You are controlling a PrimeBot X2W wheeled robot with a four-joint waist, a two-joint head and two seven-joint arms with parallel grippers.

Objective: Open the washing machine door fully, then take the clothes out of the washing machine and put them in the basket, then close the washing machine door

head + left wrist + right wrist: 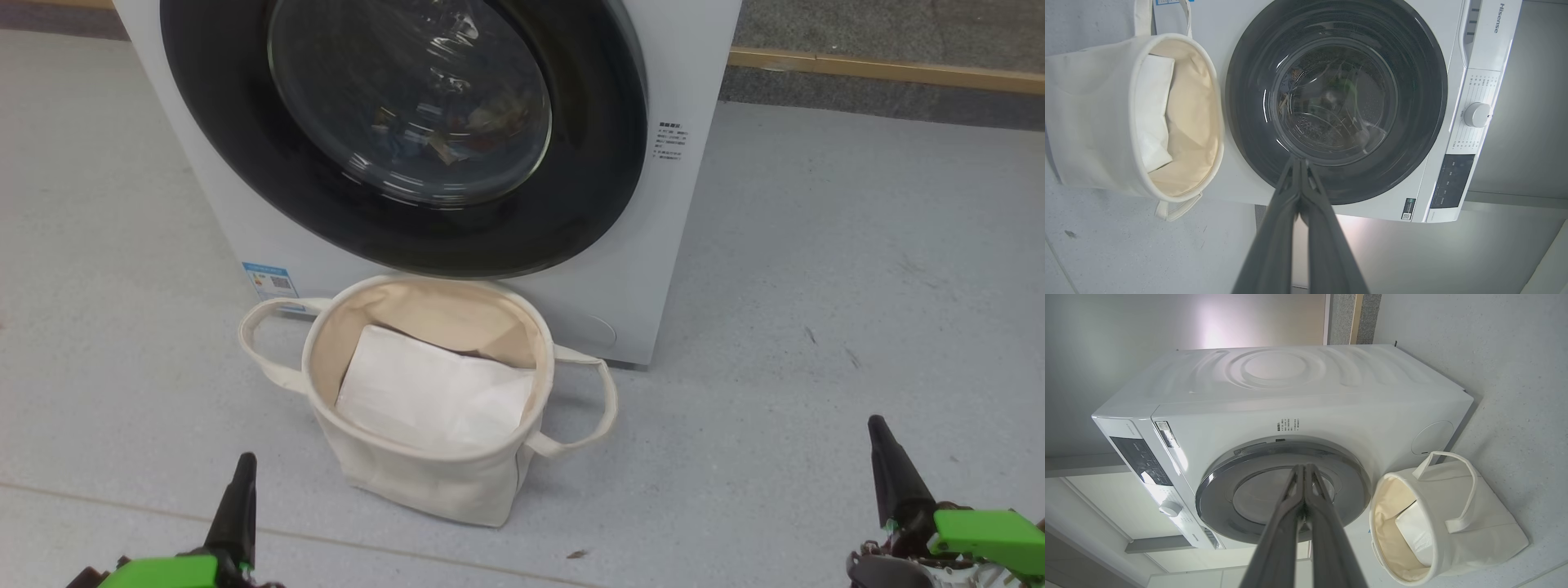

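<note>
Door (408, 122) is slightly ajar on the washing machine (653, 269); the top of its black rim is cut off by the head view's edge. Thru the glass only a few orange/cream scraps of the clothes (457, 135) show low in the drum, blurred by glare, shape can't be made out. Basket (441, 482) stands on the floor (816, 286) right in front of the machine, below the door; can't tell whether its rim touches the front panel. Inside, a flat white sheet (433, 392) leans vs. the wall, lower end hidden. Blue sticker (269, 282) sits at the machine's lower left, partly behind a basket handle. Left pincer (1297, 162) is closed, tips together, nothing held, aimed at the door's lower rim. Right pincer (1304, 467) is likewise closed & empty, aimed at the door. In the head view each shows as one dark finger at a bottom corner, rest cut off, well apart from basket & machine.
</note>
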